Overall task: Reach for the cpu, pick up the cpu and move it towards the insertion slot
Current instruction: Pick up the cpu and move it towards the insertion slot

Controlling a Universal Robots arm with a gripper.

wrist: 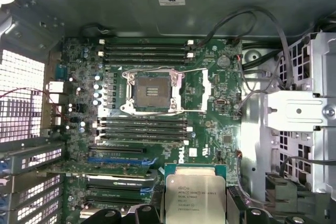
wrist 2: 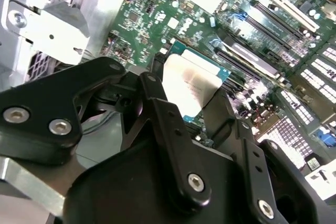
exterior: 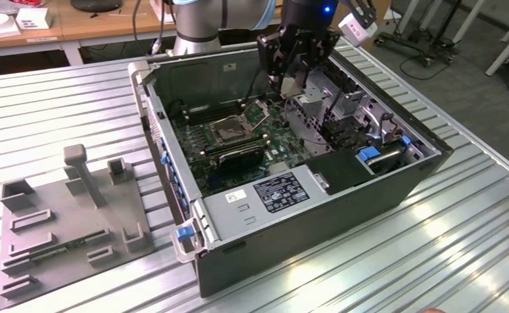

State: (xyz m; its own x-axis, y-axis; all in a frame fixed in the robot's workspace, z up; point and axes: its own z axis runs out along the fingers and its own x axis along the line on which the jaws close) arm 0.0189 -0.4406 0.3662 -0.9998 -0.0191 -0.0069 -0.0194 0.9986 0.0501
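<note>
My gripper (exterior: 290, 79) hangs over the open computer case (exterior: 428, 163), shut on the cpu (wrist: 194, 192). In both wrist views the silvery square chip with its thin green rim sits between the two black fingers (wrist 2: 152, 95). The cpu (wrist 2: 191, 82) is held above the green circuit board, level with its face. The insertion slot (wrist: 152, 92), a shiny metal frame with a dark centre and its lid open, lies on the board some way from the chip. In the exterior view the insertion slot (exterior: 228, 130) is to the left of and below the gripper.
Long black memory slots (wrist: 144, 51) flank the socket on both sides. A metal drive cage (wrist: 299, 111) and dark cables (wrist: 252, 24) stand beside the board. A grey plastic tray (exterior: 72, 222) with upright fixtures lies on the slatted table at the exterior view's left.
</note>
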